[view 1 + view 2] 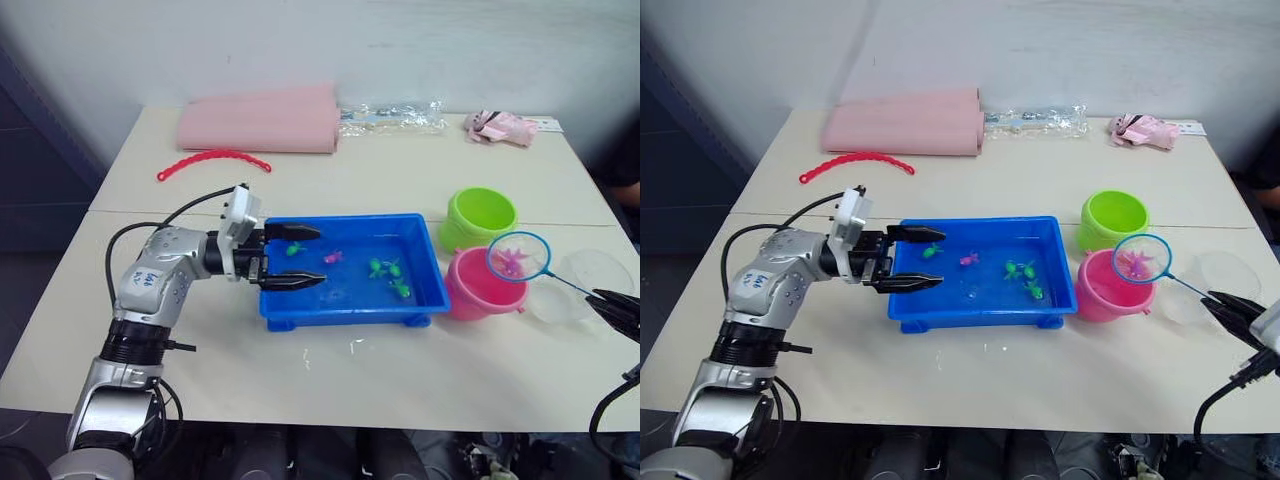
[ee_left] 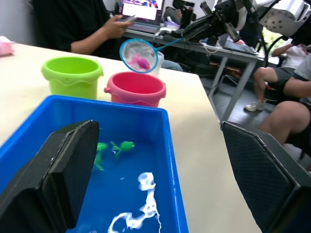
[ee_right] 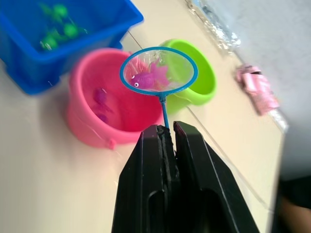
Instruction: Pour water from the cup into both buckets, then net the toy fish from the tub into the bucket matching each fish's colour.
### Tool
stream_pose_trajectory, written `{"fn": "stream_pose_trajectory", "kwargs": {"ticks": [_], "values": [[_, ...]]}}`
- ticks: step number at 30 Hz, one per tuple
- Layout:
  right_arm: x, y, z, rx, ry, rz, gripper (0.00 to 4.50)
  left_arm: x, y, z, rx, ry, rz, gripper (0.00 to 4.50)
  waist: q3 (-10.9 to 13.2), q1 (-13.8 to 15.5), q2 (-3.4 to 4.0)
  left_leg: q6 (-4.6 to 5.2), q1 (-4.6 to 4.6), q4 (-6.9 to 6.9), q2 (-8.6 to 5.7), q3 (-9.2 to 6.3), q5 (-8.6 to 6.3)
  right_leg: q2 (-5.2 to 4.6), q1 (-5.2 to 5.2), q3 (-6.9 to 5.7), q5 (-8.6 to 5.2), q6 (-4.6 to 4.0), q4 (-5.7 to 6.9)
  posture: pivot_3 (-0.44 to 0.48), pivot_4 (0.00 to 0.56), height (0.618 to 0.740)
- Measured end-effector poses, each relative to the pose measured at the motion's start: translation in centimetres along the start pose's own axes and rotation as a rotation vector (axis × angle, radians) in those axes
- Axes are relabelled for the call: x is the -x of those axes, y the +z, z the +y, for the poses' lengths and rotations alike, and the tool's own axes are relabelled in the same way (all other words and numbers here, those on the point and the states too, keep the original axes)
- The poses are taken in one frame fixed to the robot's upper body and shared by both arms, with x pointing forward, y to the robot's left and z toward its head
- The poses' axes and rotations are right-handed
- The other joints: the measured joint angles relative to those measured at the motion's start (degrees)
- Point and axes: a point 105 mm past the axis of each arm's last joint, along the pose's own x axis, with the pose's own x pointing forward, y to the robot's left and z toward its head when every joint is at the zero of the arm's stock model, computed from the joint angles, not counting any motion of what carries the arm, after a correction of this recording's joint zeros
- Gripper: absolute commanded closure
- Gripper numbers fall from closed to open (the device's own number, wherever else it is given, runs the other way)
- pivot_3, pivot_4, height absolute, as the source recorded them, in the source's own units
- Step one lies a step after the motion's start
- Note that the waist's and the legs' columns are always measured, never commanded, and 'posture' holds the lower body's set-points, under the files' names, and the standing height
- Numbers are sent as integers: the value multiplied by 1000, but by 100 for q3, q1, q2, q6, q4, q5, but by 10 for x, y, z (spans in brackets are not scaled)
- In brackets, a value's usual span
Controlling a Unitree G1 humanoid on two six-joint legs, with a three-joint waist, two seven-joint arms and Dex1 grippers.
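The tub point(image 1: 352, 300) sat near the middle of the table point(image 1: 420, 180), with several toy fish point(image 1: 387, 268) lying in it. Just to its right stood the two buckets point(image 1: 480, 218), one behind the other, and the nearer one had a fish or two in it. The net point(image 1: 518, 256) hung over that nearer bucket with one fish in its mesh, its handle running right to the right gripper point(image 1: 612, 305). The cup point(image 1: 590, 275) stood right of the buckets. The left gripper point(image 1: 292, 257) hung above the tub's left end.
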Motion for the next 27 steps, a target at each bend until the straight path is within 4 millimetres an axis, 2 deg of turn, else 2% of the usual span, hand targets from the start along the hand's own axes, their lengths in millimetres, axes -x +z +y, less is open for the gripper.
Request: {"fn": "stream_pose_trajectory", "kwargs": {"ticks": [11,15,19,22,23,25,27], "values": [[-4,-13,1,478,-21,34,4500,-13,-3,1,16,11,-35,137,0,9,0,-2,0,4,-1,-1,2,-2,4,1,0,0,-4,0,150,740],[-6,-13,0,608,-32,16,4500,-14,-4,2,7,13,-32,137,0,8,0,-4,0,5,-1,-1,3,-2,4,1,0,0,-4,0,150,740],[-10,-7,8,655,-30,-48,4500,-16,-11,4,7,14,-27,137,0,7,0,-5,2,4,0,-3,4,0,7,-1,0,0,-7,0,150,740],[-11,-4,9,654,-43,-68,4500,-16,-10,4,-10,12,-27,137,0,7,0,-5,2,5,0,-3,4,-1,8,0,0,0,-8,0,150,740],[-12,-1,7,599,-63,-80,4500,-14,-10,3,-14,12,-27,137,0,6,0,-5,2,5,1,-4,4,-1,9,-1,0,0,-8,0,150,740],[-17,11,7,432,-80,-142,4500,-7,-13,2,-12,20,-11,137,0,-21,1,-5,4,4,7,-7,4,2,11,-2,0,-1,-7,0,150,740],[-26,27,14,179,-38,-226,4500,4,-15,2,-14,46,-15,137,0,-57,1,-6,4,4,13,-15,5,3,13,-8,-1,-3,-5,0,150,740]]}}
